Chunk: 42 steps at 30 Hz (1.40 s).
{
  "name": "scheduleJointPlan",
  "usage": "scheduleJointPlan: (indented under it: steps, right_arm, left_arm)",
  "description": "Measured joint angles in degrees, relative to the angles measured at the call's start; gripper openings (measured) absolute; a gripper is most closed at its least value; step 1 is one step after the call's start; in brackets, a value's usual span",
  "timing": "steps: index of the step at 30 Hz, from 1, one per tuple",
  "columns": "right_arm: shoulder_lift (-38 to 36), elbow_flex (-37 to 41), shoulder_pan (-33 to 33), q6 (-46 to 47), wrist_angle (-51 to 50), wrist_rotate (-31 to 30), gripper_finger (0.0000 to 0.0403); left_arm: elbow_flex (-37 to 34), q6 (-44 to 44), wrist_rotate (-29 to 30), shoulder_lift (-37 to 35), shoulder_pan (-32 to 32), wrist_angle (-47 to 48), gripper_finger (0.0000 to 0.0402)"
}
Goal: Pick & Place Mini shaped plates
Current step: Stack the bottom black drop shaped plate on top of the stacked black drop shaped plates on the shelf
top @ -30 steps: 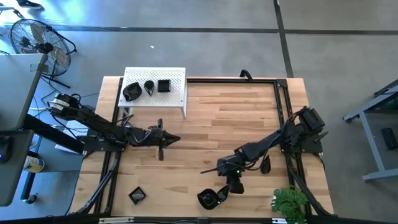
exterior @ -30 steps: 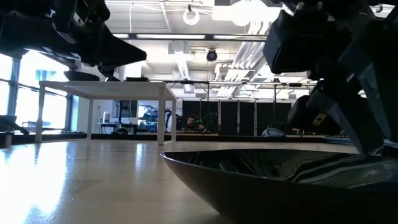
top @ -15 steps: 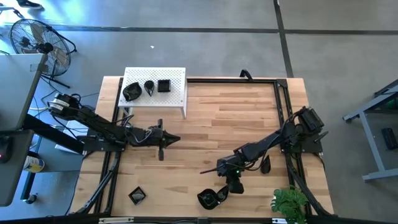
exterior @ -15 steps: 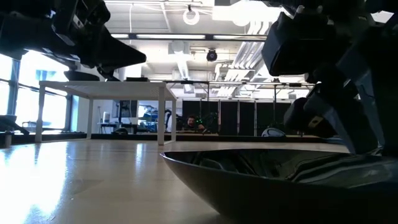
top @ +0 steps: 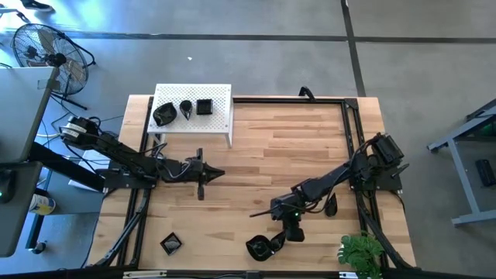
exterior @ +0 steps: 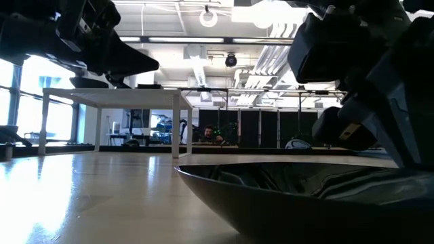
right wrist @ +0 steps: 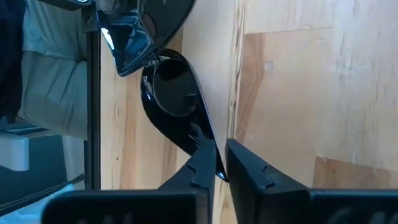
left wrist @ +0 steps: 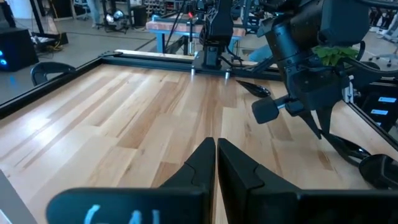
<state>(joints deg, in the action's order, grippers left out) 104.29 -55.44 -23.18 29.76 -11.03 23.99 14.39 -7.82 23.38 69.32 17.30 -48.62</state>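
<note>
Right gripper (top: 276, 239) fingers have pinched in since a second ago, now narrow, clamped on the pointed tip of a teardrop plate (right wrist: 173, 98) at the table's near edge, beside the plant (top: 361, 253); arm barely shifted otherwise. Left gripper (top: 201, 191) unchanged, fingers pressed together and empty, hovering in front of the white stand (top: 219, 121). Three plates (top: 184, 109) sit on that stand; a square plate (top: 170, 244) lies well in front of it.
</note>
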Motion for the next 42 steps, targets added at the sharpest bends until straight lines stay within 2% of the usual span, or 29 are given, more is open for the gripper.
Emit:
scheduleJointPlan:
  steps: [5, 11, 15, 22, 26, 30, 33, 42]
  right_arm:
    - [0.0, 0.0, -0.02, 1.44, -0.65, 0.47, 0.0004]
    - [-0.46, 0.0, -0.02, 5.22, -1.0, 0.62, 0.0006]
    - [-4.23, 0.0, -0.02, 6.42, -2.62, -1.25, 0.0001]
    - [-14.09, 0.0, 0.26, 9.79, -12.02, -11.81, 0.0001]
    - [-16.22, 0.0, 0.73, 14.89, -13.05, -19.93, 0.0002]
    - [-14.32, 0.0, 2.2, 24.33, -6.98, -28.89, 0.0001]
    - [-11.52, 0.02, 3.43, 29.52, 1.19, -34.84, 0.0002]
    - [1.82, 0.0, 9.19, 39.46, 27.72, -42.88, 0.0003]
  left_arm:
    - [0.0, -0.01, 0.0, 0.0, 0.0, 0.5, 0.0016]
    - [0.02, -0.01, 0.02, 0.0, 0.0, 0.59, 0.0016]
    - [0.04, -0.01, 0.02, 0.0, 0.0, 0.57, 0.0016]
    - [0.04, -0.01, 0.04, 0.0, 0.0, 0.56, 0.0016]
    - [0.04, -0.01, 0.04, 0.0, -0.01, 0.4, 0.0016]
    - [0.04, -0.01, 0.35, 0.0, -0.02, 0.37, 0.0016]
    - [0.04, -0.01, 0.37, 0.0, -0.02, 0.39, 0.0016]
    - [0.04, 0.01, 2.14, 0.0, -0.02, 0.81, 0.0016]
